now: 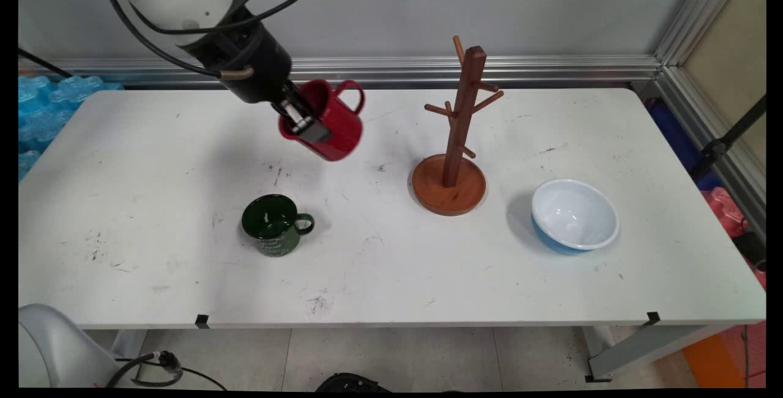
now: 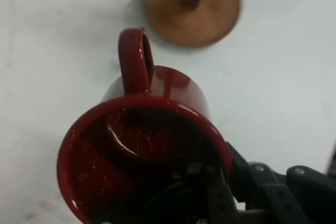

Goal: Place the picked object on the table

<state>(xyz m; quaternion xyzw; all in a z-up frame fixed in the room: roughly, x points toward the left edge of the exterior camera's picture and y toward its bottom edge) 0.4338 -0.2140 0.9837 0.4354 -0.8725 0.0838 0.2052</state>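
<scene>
Main view shows you the gripper (image 1: 304, 121) clamped on the red mug (image 1: 327, 123), one finger inside its rim, held tilted above the table's (image 1: 122, 159) far middle (handle toward the wooden mug tree (image 1: 456, 135) nearer the right edge).

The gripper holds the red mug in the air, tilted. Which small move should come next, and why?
Probably carry the red mug a little toward the wooden mug tree: the gripper grips its rim above the table, its handle points toward the tree's base.
</scene>
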